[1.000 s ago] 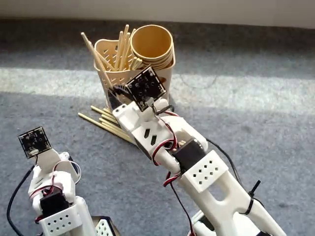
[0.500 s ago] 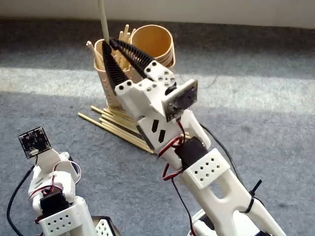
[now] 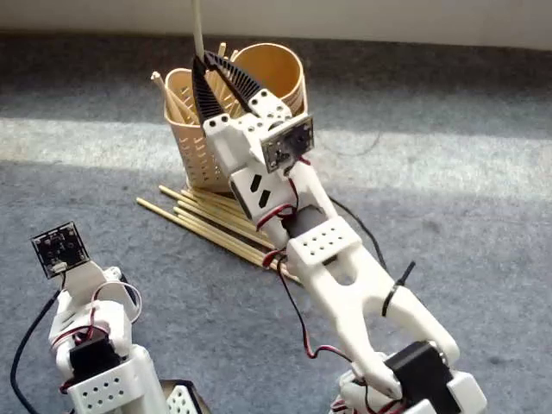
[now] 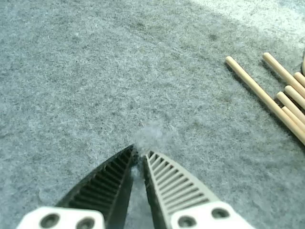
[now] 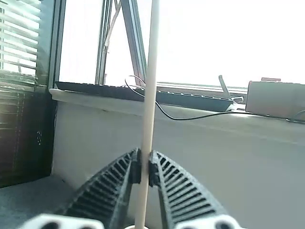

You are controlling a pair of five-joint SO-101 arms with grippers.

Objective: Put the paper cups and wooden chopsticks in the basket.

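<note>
The right claw (image 3: 203, 60) is clamped on one chopstick (image 3: 197, 26) and holds it upright. In the high view it stands at the upper left-centre of the frame, right over the basket (image 3: 197, 159). The stick's long axis runs near vertical. Its upper end is cut off by the frame's top edge and its lower end is hidden behind the claw, so I cannot tell whether the tip is inside the rim yet.

The coming move, as I judge it, turns on this: the basket mouth lies straight below the claw. The stick needs lowering along its own length and then letting go, clear of the leaning sticks (image 3: 168, 93) in the basket's left part. The cups (image 3: 269, 73) sit nested in the right part, just beside the claw.

The loose chopsticks (image 3: 203, 224) lie bundled on the worktop (image 3: 448, 216) against the basket's foot. Their long axes run from the left-centre down toward the middle of the frame, and their lower ends pass under the right arm (image 3: 332, 259). They overlap too much to count. That arm is the nearer one to them.

The left claw (image 4: 139, 160) is closed on nothing, low over the worktop, though I cannot tell if it touches. The bundle's blunt ends lie ahead of it and off to one side. Its arm sits at the lower left of the high view.
</note>
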